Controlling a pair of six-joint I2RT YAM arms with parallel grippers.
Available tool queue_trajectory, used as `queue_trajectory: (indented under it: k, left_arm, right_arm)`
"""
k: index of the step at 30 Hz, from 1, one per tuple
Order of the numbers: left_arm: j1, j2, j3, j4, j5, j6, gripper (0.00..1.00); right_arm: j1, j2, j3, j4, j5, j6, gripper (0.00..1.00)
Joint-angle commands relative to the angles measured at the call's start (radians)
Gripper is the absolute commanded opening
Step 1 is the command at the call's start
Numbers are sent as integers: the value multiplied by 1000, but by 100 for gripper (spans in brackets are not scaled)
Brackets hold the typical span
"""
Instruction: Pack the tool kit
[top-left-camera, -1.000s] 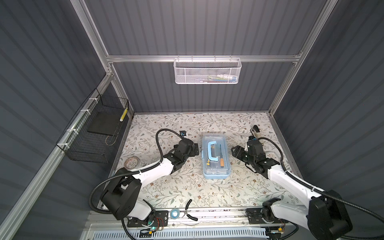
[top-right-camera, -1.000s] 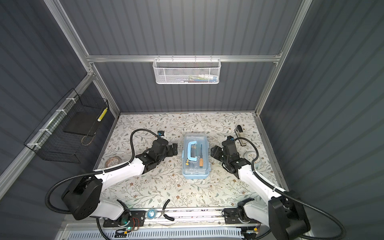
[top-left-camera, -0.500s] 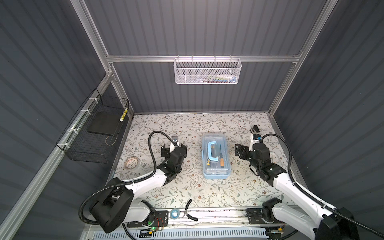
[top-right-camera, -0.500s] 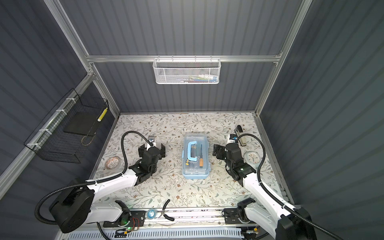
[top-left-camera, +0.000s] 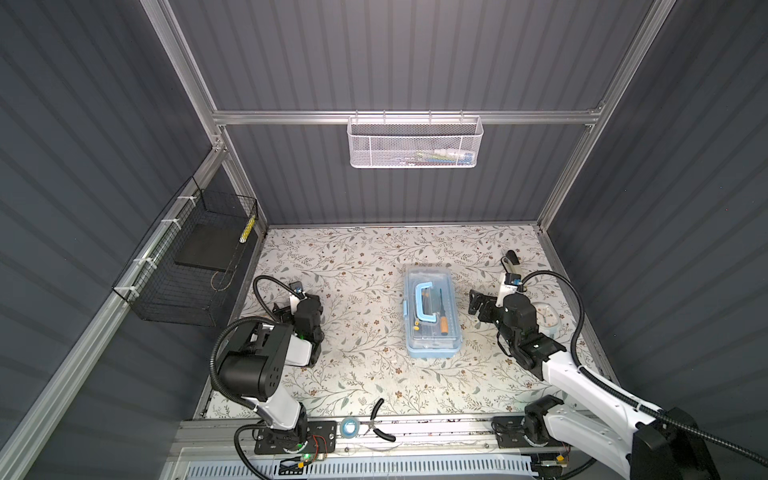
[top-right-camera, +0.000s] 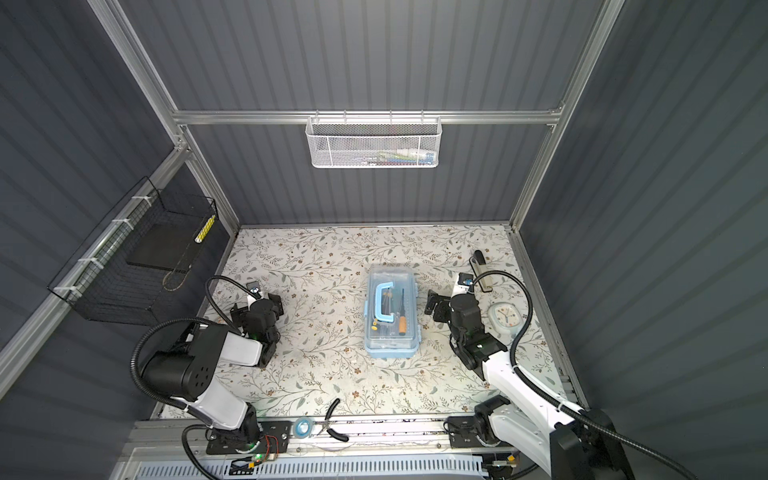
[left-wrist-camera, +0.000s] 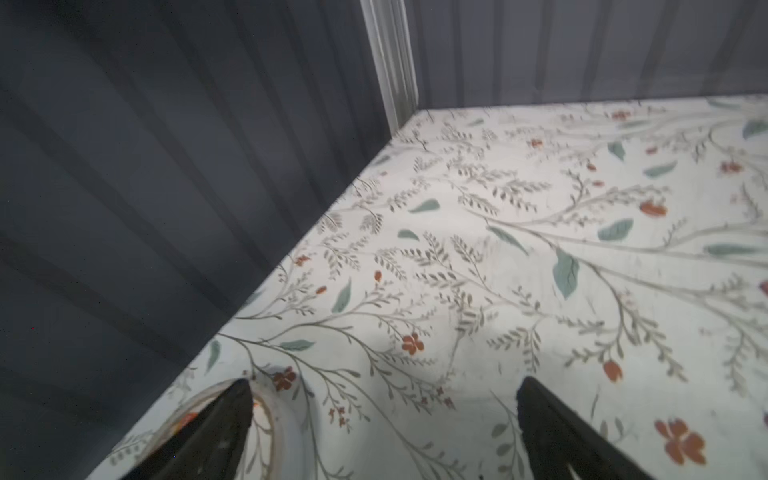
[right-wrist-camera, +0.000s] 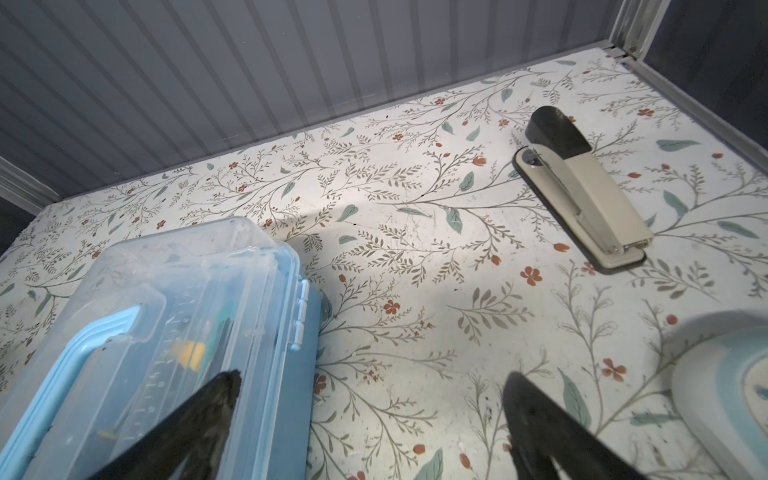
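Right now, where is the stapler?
In both top views the stapler lies at the far right of the table, beyond the small clock and right of the tool box.

No words, brands or labels can be read in any view. At the lower left of the right wrist view, a ruler scale (right-wrist-camera: 157, 371) shows through the tool box (right-wrist-camera: 266, 266) lid, its digits too blurred to read. In a top view, the clock (top-right-camera: 503, 318) right of centre has markings too small to read.
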Motion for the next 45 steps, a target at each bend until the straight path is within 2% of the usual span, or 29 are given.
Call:
queue_trajectory:
  k: [1, 3, 5, 6, 7, 8, 10, 11, 13, 14, 17, 19, 21, 22, 23, 25, 27, 29, 30, 31, 32, 34, 36, 38, 41, 45]
  left_arm:
    - [24, 87, 9, 200, 212, 0, 100]
    - [29, 21, 56, -28, 255, -34, 100]
    - [32, 72, 83, 32, 233, -8, 100]
    - [32, 42, 115, -103, 229, -42, 100]
    - [33, 55, 129, -107, 216, -40, 100]
    - [33, 72, 108, -19, 210, -17, 100]
    - [33, 46, 115, -100, 212, -45, 100]
    - [33, 58, 117, -76, 209, -37, 100]
    - [33, 58, 118, -71, 211, -37, 100]
    - [33, 53, 122, -95, 209, -40, 100]
    - [33, 62, 117, -64, 210, -33, 100]
    - [33, 58, 120, -80, 210, -38, 100]
    - [33, 59, 120, -74, 211, -37, 100]
    - [33, 59, 120, -76, 211, -37, 100]
    - [33, 59, 120, -76, 211, -37, 100]
    - [34, 59, 120, -76, 209, -37, 100]
    - [33, 59, 120, -76, 210, -37, 100]
    - [33, 59, 120, -76, 210, -36, 100]
    - [33, 59, 120, -76, 210, -37, 100]
    - [33, 59, 120, -76, 210, -36, 100]
    - [33, 59, 120, -76, 209, -37, 100]
    - [33, 59, 120, -76, 211, -37, 100]
    - [33, 59, 120, -76, 210, -37, 100]
    - [33, 59, 119, -77, 210, -37, 100]
    - [33, 59, 120, -76, 210, -37, 100]
    - [33, 59, 120, -76, 210, -37, 100]
  right_arm:
    - [0, 20, -21, 76, 85, -36, 99]
    - [0, 7, -32, 82, 135, -77, 99]
    - [-34, -43, -66, 78, 179, -17, 99]
    - [-58, -68, -84, 83, 175, 9, 99]
    - [-92, -100, -96, 68, 166, 38, 99]
    - [-117, -140, -93, 32, 160, 47, 99]
    - [-127, -214, -83, 0, 202, -44, 99]
    - [-128, -240, -86, 7, 268, -92, 99]
    - [-146, -235, -136, 144, 402, -189, 99]
    - [-172, -189, -183, 274, 437, -212, 99]
    - [-244, 29, -225, 515, 390, -237, 99]
    - [-242, 207, -237, 771, 410, -326, 99]
    - [-252, 319, -266, 1005, 341, -384, 99]
    - [-270, 400, -248, 1021, 318, -373, 99]
    - [-269, 458, -226, 1076, 287, -418, 99]
    - [-229, 442, -162, 916, 258, -463, 99]
    - [-282, 431, -117, 804, 178, -418, 99]
    - [-391, 418, -56, 610, -9, -317, 99]
    - [-435, 441, -65, 650, -98, -294, 99]
    - [-437, 480, -112, 809, -111, -303, 99]
    - [-425, 471, -118, 798, -70, -304, 99]
    - [-425, 447, -83, 691, -70, -294, 99]
    - [-420, 474, -110, 792, -60, -307, 99]
    - [-416, 448, -103, 734, -53, -304, 99]
    - [-416, 466, -114, 788, -53, -308, 99]
    - [-416, 462, -110, 773, -53, -307, 99]
